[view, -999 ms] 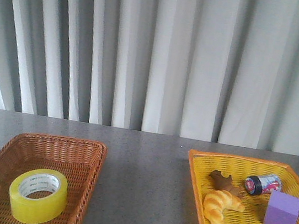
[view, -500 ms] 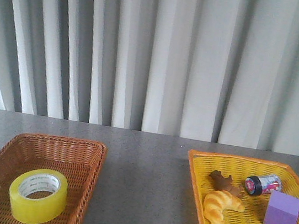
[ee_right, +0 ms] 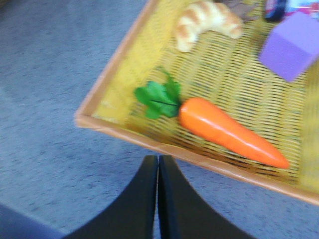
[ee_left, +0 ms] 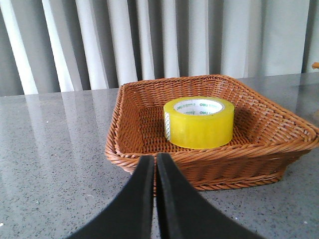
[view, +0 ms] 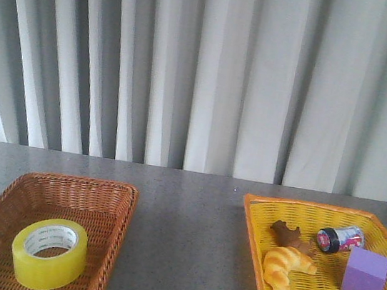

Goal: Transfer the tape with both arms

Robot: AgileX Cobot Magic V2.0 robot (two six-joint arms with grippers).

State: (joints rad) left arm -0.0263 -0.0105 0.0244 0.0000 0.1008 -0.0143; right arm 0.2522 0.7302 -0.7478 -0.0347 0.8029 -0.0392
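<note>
The yellow tape (view: 49,253) lies flat in the brown wicker basket (view: 110,198) at the front left of the table. It also shows in the left wrist view (ee_left: 199,122), inside the basket (ee_left: 149,149). My left gripper (ee_left: 155,160) is shut and empty, just outside the basket's near rim, apart from the tape. My right gripper (ee_right: 158,160) is shut and empty, over the table just outside the rim of the yellow basket (ee_right: 114,124). Neither arm shows in the front view.
The yellow basket (view: 254,226) at the front right holds a croissant (view: 284,266), a purple cube (view: 365,274), a small can (view: 337,239), a brown piece (view: 286,234) and a carrot (ee_right: 229,132) with green leaves. Grey curtains hang behind the grey table (view: 180,237).
None in the front view; the tape and the baskets have not moved.
</note>
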